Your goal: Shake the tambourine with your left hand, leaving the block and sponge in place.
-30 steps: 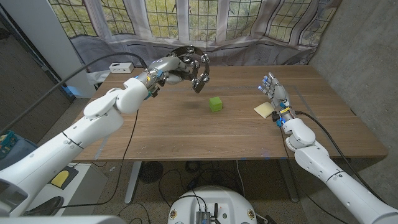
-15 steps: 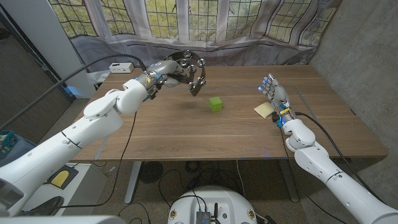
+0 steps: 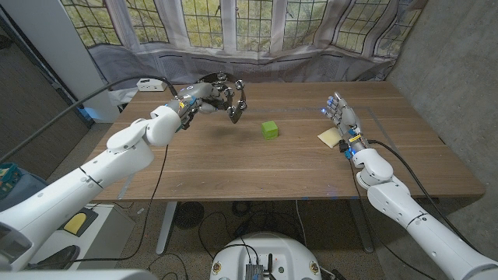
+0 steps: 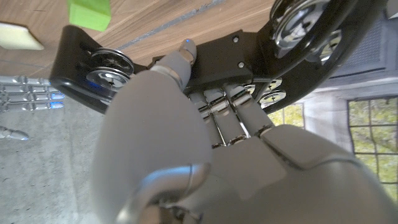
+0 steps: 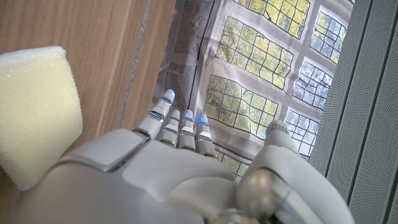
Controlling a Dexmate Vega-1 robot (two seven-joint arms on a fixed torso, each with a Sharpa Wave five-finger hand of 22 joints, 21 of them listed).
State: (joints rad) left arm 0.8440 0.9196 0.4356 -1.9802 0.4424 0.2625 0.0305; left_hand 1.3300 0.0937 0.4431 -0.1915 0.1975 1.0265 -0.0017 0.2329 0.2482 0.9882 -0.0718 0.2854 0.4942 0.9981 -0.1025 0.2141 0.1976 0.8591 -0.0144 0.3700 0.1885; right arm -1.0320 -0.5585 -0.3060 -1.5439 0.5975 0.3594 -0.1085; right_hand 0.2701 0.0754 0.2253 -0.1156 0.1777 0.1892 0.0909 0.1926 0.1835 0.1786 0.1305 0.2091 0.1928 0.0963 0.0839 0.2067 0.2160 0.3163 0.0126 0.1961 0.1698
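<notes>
My left hand (image 3: pixel 201 95) grips a black tambourine (image 3: pixel 226 96) with silver jingles and holds it in the air over the far left part of the table. In the left wrist view my fingers (image 4: pixel 230 115) wrap the tambourine's black rim (image 4: pixel 217 56). A green block (image 3: pixel 269 130) sits on the table to the right of the tambourine, also seen as the green block (image 4: pixel 89 14). A pale yellow sponge (image 3: pixel 330 138) lies near my right hand (image 3: pixel 342 118), which stands beside it with fingers straight and holds nothing. The sponge (image 5: pixel 34 115) shows close by my right hand (image 5: pixel 161 168).
The wooden table (image 3: pixel 257 171) runs wide in front of me. A white power strip (image 3: pixel 151 83) with a cable lies at the far left corner. A curtain with a window pattern (image 3: pixel 257 31) hangs behind the table.
My left hand has swung the tambourine down and to the left, away from the block. The block, the sponge and my right hand have stayed put.
</notes>
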